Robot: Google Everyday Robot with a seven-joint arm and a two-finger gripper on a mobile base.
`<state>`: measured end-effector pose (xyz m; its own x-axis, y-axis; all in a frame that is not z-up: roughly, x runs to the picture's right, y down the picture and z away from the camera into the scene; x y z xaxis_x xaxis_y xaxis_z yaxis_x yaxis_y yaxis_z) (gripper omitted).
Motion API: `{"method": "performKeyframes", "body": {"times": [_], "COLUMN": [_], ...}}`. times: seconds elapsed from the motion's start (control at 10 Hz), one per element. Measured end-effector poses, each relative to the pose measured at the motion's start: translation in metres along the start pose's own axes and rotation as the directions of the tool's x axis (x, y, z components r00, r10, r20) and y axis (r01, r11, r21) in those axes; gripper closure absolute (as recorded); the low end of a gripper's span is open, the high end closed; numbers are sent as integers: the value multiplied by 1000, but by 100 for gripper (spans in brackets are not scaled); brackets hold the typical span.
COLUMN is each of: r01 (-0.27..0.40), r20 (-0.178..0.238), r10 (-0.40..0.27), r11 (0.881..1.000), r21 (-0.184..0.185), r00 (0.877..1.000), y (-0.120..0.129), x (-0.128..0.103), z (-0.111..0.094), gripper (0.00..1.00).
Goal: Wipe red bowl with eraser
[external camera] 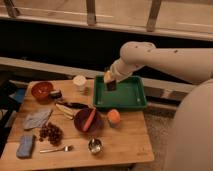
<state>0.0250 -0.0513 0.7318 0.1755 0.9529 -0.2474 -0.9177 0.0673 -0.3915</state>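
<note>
The red bowl (42,90), small and orange-red, sits at the table's far left corner. The eraser (78,105), a flat black block, is in my gripper. My gripper (110,84) hangs shut over the left end of the green tray (122,106), pointing down. It is well to the right of the red bowl. I see the eraser held in it.
A white cup (79,81) stands left of the tray. A small dark object (55,93) lies by the red bowl. An orange fruit (114,116), grey cloth (36,119), grapes (50,132), blue sponge (25,146), fork (56,149) and metal cup (95,145) fill the front.
</note>
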Motion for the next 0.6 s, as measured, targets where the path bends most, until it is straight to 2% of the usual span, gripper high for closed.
{"method": "performKeyframes", "body": {"times": [0.1, 0.2, 0.6], "r01": [43, 58, 55], "r20": [-8, -11, -10], "r10": [-44, -58, -56], "r11": [999, 998, 998], "r21": [-23, -27, -25], "r00": [999, 998, 998], "y": [24, 30, 28], "x": [-4, -5, -4], "z": [7, 9, 8], "gripper": [100, 100, 100]}}
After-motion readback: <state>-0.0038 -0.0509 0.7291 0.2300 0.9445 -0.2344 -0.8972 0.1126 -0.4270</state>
